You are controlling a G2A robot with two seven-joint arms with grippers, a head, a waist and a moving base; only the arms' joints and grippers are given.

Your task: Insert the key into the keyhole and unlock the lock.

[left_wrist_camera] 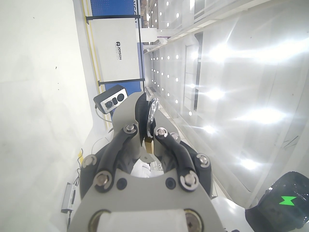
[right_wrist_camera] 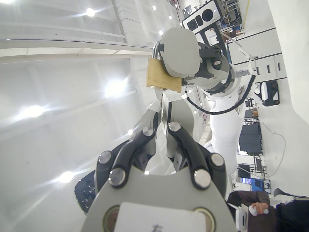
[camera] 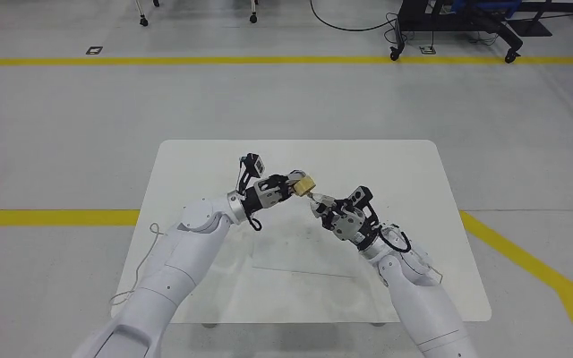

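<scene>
The lock (right_wrist_camera: 161,78), a brass padlock with a steel shackle (right_wrist_camera: 155,49), is held in the air above the middle of the table (camera: 421,170). Its shackle is clamped by the left gripper (left_wrist_camera: 147,109). It is judged dense and rigid, with smooth sides that could slip. A hold on the shackle therefore suits it, with the bottom face left free. The keyhole itself cannot be made out. Just to the right and nearer, reaching the lock's bottom face, a thin pale tip judged to be the key (right_wrist_camera: 160,102) is pinched between the drawn-together fingers of the right gripper (right_wrist_camera: 161,109). The key is reckoned light and stiff, easily twisted between the pads, and best taken by its head. Both arms are bent inward over the table, with the wrists raised and the grippers pointed at each other.
</scene>
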